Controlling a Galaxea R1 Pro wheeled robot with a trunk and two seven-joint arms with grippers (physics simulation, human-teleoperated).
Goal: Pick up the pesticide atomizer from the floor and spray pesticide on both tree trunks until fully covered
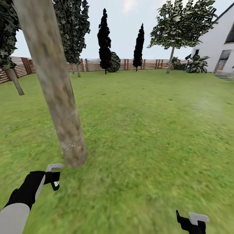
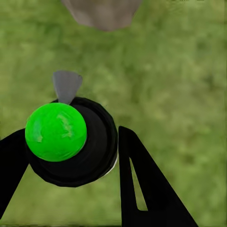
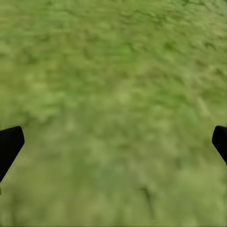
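- A thick, mottled grey-tan tree trunk (image 1: 53,84) is shown running from the upper left of the head view down to the lawn (image 1: 146,130) at lower left; fine pale specks are seen near its base.
- The left hand (image 1: 54,177) is seen at the lower left, just beside the trunk's foot.
- In the left wrist view, the pesticide atomizer (image 2: 71,142), a round black body with a bright green cap and a grey nozzle, is held between the black fingers (image 2: 142,189); the trunk's base (image 2: 101,12) lies at the upper edge.
- The right hand (image 1: 192,221) is seen at the lower right, spread wide over bare grass.
- A second tree (image 1: 73,29) and a slatted wooden fence (image 1: 149,64) are shown behind.
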